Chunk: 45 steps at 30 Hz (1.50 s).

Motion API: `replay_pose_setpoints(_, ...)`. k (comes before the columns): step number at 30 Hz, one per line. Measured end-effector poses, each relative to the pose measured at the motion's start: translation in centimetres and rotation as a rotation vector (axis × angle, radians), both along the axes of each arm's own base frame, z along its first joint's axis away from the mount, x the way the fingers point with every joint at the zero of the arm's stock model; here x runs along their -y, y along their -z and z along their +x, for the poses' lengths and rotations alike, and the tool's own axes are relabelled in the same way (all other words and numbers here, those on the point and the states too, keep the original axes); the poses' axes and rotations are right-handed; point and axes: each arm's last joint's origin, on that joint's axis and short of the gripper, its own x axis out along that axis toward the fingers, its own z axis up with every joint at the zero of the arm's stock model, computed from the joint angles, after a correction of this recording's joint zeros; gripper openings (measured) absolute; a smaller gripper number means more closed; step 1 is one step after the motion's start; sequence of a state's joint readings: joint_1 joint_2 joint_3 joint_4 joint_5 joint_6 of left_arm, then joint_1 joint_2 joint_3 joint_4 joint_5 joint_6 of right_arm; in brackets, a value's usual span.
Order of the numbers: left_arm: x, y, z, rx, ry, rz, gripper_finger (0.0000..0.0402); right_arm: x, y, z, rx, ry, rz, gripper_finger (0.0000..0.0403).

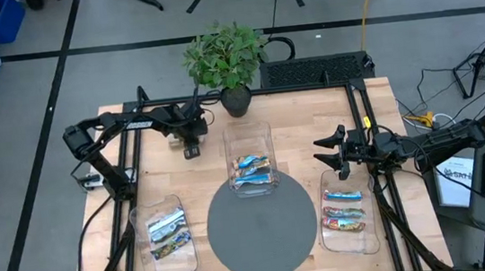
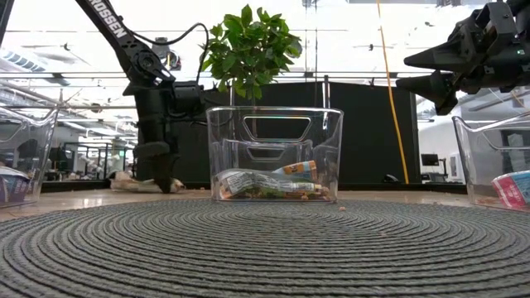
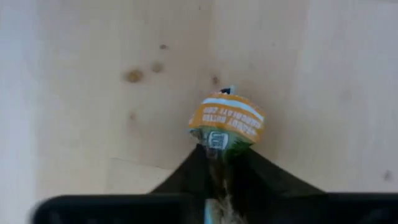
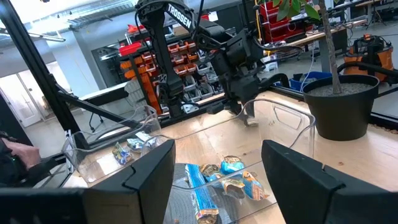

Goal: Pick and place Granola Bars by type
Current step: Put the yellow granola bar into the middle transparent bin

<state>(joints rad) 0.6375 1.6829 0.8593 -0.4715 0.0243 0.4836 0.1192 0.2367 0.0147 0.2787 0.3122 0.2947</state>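
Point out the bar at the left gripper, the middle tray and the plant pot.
Orange-ended bar [image 3: 227, 123]: left wrist view, its wrapper end.
Middle tray [image 2: 274, 116]: low view, front rim.
Plant pot [image 1: 237, 101]: high view, its side.

"TROSSEN" — white lettering on the left arm [image 4: 177, 18].

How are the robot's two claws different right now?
The left gripper is down at the table to the left of the middle tray, pinched on a granola bar with an orange end. The right gripper hangs up in the air above the right tray, fingers spread apart and holding nothing. Both are dark, two-fingered claws.
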Motion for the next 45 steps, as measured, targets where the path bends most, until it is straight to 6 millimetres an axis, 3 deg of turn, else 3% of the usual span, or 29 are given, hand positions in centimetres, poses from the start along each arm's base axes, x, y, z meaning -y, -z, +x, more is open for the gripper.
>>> replay_pose_setpoints(3, -0.1, -0.1, 0.1, -0.001, -0.037, 0.026, 0.0022, 0.0, 0.0, 0.0, -0.001, 0.000, 0.000, 0.0233)
replay_pose_setpoints(8, 0.3, -0.1, 0.3, -0.047, -0.099, 0.084, 0.0012, 0.0, 0.0, 0.0, 0.000, 0.000, 0.000, 0.0233)
replay_pose_setpoints(14, 1.8, -1.4, 0.0, -0.090, -0.101, 0.132, 0.0006, 0.0, 0.0, 0.0, 0.000, -0.001, 0.000, 0.0233)
replay_pose_setpoints(19, 3.5, -3.9, -0.6, -0.074, -0.121, 0.153, 0.0004, 0.0, 0.0, 0.0, 0.000, 0.000, 0.000, 0.0233)
replay_pose_setpoints(35, 11.9, -11.9, -4.3, -0.022, -0.152, 0.342, 0.0004, 0.0, 0.0, 0.0, 0.000, -0.001, 0.000, 0.0233)
replay_pose_setpoints(45, 16.2, -20.8, -2.9, 0.159, -0.089, 0.361, 0.0003, 0.0, 0.0, 0.0, 0.000, 0.000, 0.000, 0.0233)
